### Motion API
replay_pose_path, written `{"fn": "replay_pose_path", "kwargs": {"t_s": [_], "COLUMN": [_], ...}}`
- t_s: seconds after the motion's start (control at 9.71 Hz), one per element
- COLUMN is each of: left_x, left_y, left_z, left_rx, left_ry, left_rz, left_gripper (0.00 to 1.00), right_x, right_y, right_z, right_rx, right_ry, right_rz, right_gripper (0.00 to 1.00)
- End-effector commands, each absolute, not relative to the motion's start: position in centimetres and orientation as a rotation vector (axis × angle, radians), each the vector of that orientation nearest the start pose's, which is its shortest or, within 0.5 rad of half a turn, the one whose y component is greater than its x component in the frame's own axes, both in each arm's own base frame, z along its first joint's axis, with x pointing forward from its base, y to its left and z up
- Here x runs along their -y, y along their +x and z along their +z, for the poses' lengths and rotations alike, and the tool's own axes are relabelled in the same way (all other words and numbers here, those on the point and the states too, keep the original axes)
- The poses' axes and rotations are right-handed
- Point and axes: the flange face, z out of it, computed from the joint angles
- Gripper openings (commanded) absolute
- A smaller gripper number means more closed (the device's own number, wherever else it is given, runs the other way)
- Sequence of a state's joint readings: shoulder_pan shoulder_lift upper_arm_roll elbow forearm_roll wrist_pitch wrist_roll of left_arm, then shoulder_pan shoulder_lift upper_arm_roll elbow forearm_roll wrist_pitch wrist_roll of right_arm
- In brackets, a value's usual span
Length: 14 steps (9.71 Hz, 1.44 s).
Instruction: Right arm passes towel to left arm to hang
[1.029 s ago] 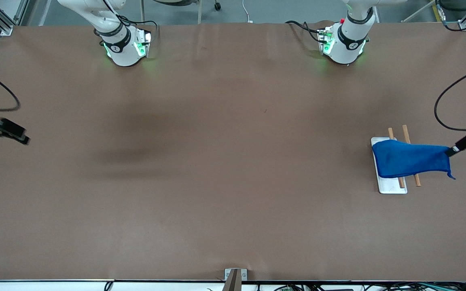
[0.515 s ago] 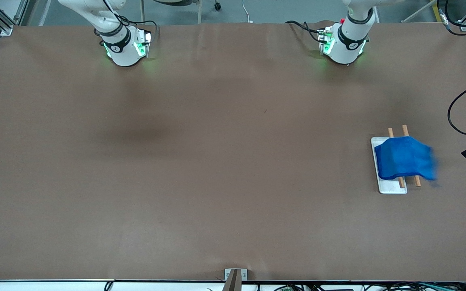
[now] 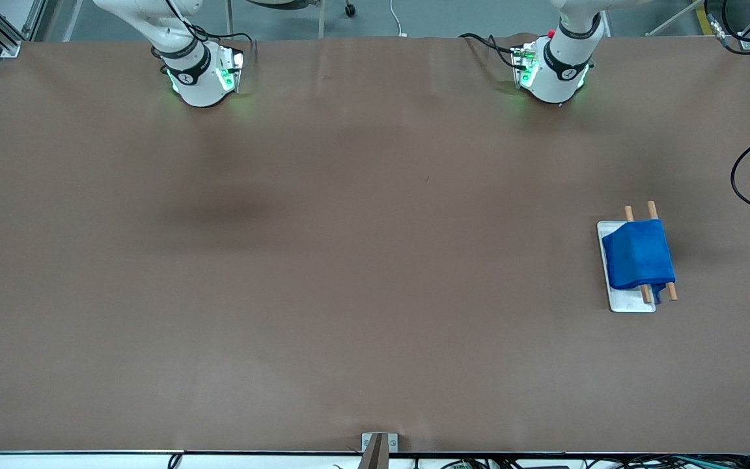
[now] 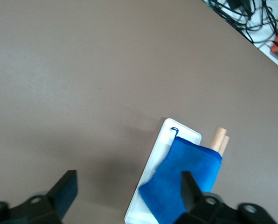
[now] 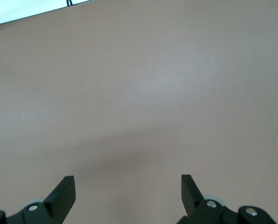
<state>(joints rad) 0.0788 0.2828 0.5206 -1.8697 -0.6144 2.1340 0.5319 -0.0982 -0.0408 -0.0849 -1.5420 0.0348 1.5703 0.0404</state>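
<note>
The towel (image 3: 638, 254) hangs draped over two wooden rods (image 3: 652, 210) above a white tray (image 3: 629, 305), toward my left arm's end. My left gripper (image 4: 129, 196) and right gripper (image 5: 128, 192) are spread, empty. Draped unevenly, it might slide off.

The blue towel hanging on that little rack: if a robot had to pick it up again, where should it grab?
Probably the towel at its raised fold over the two wooden rods, coming straight down from above. There the cloth stands clear of the white base, so a tool could likely pinch it without scraping anything.
</note>
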Motion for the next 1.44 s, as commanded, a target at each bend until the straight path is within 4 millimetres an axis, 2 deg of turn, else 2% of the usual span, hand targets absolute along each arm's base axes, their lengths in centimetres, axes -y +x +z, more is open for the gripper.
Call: {"fn": "replay_pose_path", "kwargs": {"t_s": [0.0, 0.21, 0.31, 0.41, 0.51, 0.62, 0.72, 0.93, 1.03, 1.13, 1.34], "left_x": [-26.2, -19.4, -15.7, -10.9, -6.6, -3.7, -2.0, -0.7, 0.7, 1.6, 2.1], "left_y": [54.5, 54.8, 54.6, 54.0, 53.8, 53.7, 54.2, 54.8, 55.2, 55.7, 54.8], "left_z": [42.5, 47.1, 49.5, 51.5, 52.7, 54.6, 56.7, 61.1, 63.2, 64.8, 67.1], "left_rx": [0.298, 0.077, 0.040, 0.051, 0.031, 0.049, 0.029, 0.000, -0.036, -0.061, -0.061], "left_ry": [-3.308, -3.243, -3.206, -3.193, -3.154, -3.119, -3.115, -3.120, -3.125, -3.125, -3.122], "left_rz": [-0.304, -0.184, -0.136, -0.044, 0.022, 0.014, -0.037, -0.071, -0.039, -0.020, -0.029], "left_gripper": [1.00, 1.00, 1.00, 1.00, 1.00, 1.00, 1.00, 1.00, 1.00, 1.00, 1.00], "right_x": [9.4, 9.0, 9.0, 8.9, 8.9, 8.9, 9.0, 9.1, 9.1, 9.0, 9.2], "right_y": [52.3, 52.3, 52.4, 52.4, 52.4, 52.4, 52.4, 52.4, 52.4, 52.5, 52.4], "right_z": [66.3, 66.3, 66.4, 66.3, 66.3, 66.3, 66.2, 66.2, 66.1, 66.1, 66.0], "right_rx": [-0.324, -0.317, -0.320, -0.327, -0.329, -0.329, -0.338, -0.345, -0.345, -0.344, -0.351], "right_ry": [-3.130, -3.164, -3.166, -3.165, -3.163, -3.163, -3.160, -3.158, -3.155, -3.152, -3.150], "right_rz": [-0.110, -0.091, -0.094, -0.094, -0.096, -0.092, -0.092, -0.092, -0.092, -0.095, -0.090], "right_gripper": [1.00, 1.00, 1.00, 1.00, 1.00, 1.00, 1.00, 1.00, 1.00, 1.00, 1.00]}}
